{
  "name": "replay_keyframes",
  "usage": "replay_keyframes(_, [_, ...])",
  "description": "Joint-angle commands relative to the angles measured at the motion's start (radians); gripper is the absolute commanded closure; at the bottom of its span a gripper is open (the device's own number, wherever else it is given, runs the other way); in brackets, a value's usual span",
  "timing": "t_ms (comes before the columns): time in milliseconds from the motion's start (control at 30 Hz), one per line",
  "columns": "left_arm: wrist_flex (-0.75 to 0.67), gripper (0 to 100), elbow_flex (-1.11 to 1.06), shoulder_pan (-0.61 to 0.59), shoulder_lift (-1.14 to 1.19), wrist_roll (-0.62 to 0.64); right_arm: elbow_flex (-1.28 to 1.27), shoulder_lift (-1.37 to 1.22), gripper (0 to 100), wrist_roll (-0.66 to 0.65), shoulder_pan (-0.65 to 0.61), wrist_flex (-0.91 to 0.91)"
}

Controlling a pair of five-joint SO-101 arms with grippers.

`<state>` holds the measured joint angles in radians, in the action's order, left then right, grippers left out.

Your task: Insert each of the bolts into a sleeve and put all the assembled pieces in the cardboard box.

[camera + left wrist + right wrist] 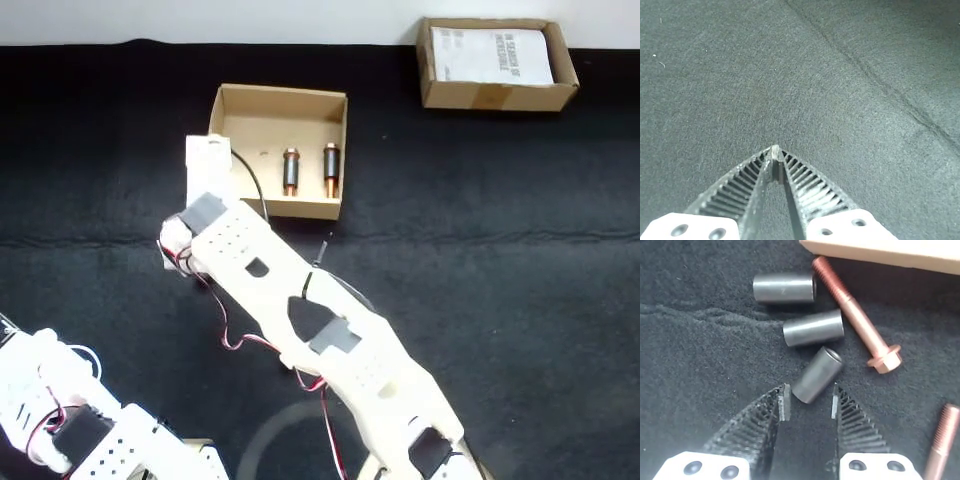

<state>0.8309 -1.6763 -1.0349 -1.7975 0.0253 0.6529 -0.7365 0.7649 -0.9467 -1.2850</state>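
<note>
My right gripper (808, 401) is open over the black cloth. The near end of a tilted dark sleeve (817, 374) lies just between its fingertips, untouched. Beyond it lie two more dark sleeves (813, 328) (784, 287), side by side. A copper bolt (855, 317) rests next to them, and a second bolt (940, 440) lies off to the side. The cardboard box (225, 125) holds two assembled pieces (291, 172) (331, 170) lying side by side. My left gripper (775, 152) is shut with nothing in it, above bare cloth.
The right arm (300, 300) stretches diagonally across the table to the box's left side. The left arm (80, 430) sits at the near left corner. A second cardboard box (565, 85) with a printed sheet stands at the far right. The box wall (880, 250) lies close behind the loose parts.
</note>
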Motion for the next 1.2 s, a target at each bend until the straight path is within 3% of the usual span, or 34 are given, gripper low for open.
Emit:
replay_keyframes(0, [0.003,99,-0.019,-0.007,-0.010,0.002,-0.044,0.077,87.5,0.006,-0.001,0.062])
replay_keyframes(433, [0.003,99,-0.019,-0.005,-0.010,0.002,-0.099,0.002,87.5,-0.009,0.001,0.183])
replay_keyframes(800, [0.003,99,-0.019,-0.005,-0.010,0.002,0.105,-0.142,88.0,-0.041,0.024,0.177])
replay_keyframes(933, [0.005,99,-0.019,0.025,-0.010,0.002,0.131,-0.153,98.7,-0.040,0.045,0.176])
replay_keyframes(1167, [0.005,99,-0.019,0.027,-0.010,0.002,0.252,-0.153,99.2,-0.035,0.128,0.016])
